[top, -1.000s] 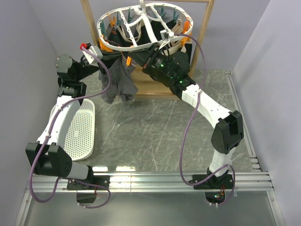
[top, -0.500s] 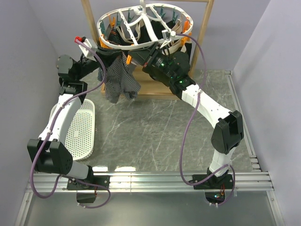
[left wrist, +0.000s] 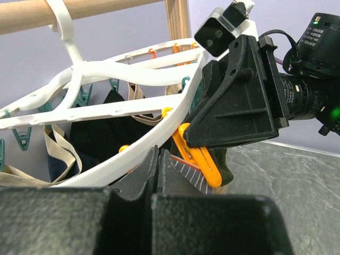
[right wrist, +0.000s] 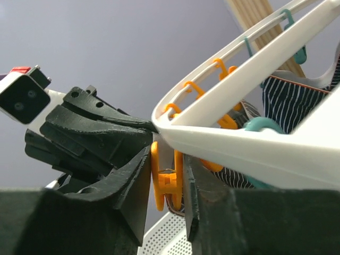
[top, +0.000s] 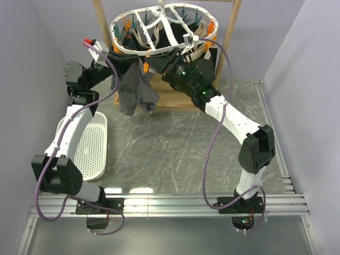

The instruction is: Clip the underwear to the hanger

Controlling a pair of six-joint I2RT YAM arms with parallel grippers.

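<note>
The light grey striped underwear (top: 134, 91) hangs from my left gripper (top: 127, 59), which is shut on its top edge just under the near rim of the white oval hanger (top: 159, 49). In the left wrist view the jaws (left wrist: 158, 156) are pressed together on the fabric, and a striped corner of the underwear (left wrist: 192, 176) lies against an orange clip (left wrist: 199, 156). My right gripper (top: 155, 65) is beside it. In the right wrist view the right gripper (right wrist: 167, 162) is slightly open around that orange clip (right wrist: 166, 183), under the hanger rim (right wrist: 239, 143).
The hanger hangs from a wooden frame (top: 100, 32). A dark pair with a cream waistband (left wrist: 106, 130) and a navy striped garment (right wrist: 297, 101) are clipped to it. A white perforated basket (top: 90, 143) lies at the left. Walls stand close on both sides.
My left gripper has turned a little, keeping the underwear's top edge at the hanger rim and the orange clip. The right arm has hardly moved.
</note>
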